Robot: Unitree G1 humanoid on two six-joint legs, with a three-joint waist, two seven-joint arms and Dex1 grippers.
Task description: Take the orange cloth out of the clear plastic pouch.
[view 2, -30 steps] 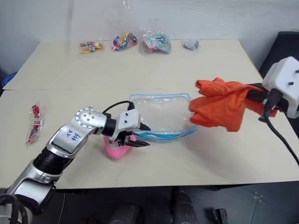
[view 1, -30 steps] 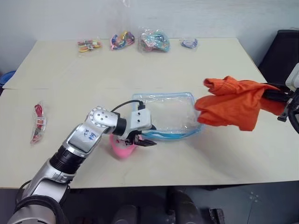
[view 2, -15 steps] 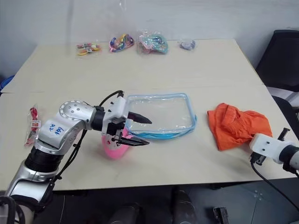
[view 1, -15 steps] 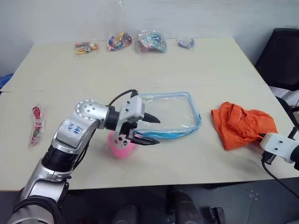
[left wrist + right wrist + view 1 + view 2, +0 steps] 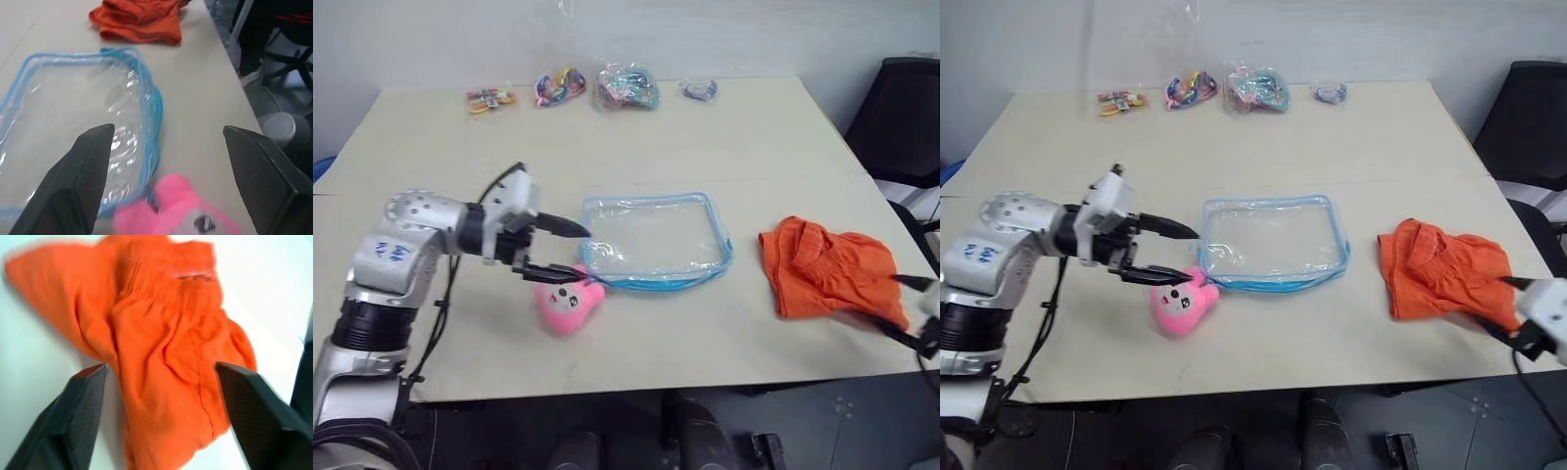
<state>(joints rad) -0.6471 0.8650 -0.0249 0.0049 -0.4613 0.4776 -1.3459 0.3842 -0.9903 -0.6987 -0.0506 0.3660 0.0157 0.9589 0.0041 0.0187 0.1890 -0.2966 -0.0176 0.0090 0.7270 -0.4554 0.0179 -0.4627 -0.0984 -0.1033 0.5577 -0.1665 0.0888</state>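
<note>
The orange cloth (image 5: 827, 279) lies crumpled on the table's right side, outside the clear plastic pouch (image 5: 656, 240). The pouch lies flat in the middle of the table, blue-trimmed and see-through, with nothing in it. My right gripper (image 5: 1513, 311) is open at the table's right front edge, at the cloth's right end. In the right wrist view its fingers (image 5: 83, 416) stand wide apart with the cloth (image 5: 161, 333) ahead of them. My left gripper (image 5: 570, 252) is open and holds nothing, pointing at the pouch's left edge. The left wrist view shows the pouch (image 5: 73, 122) and the cloth (image 5: 139, 19) beyond.
A pink plush toy (image 5: 570, 302) lies just below my left gripper, near the pouch's front left corner. Several small bags of colourful items (image 5: 626, 86) line the table's far edge. A black chair (image 5: 901, 117) stands off the right side.
The cloth, held up in the air a second ago, now lies on the table. My right gripper opened and drew back from it. My left gripper moved left, away from the pouch.
</note>
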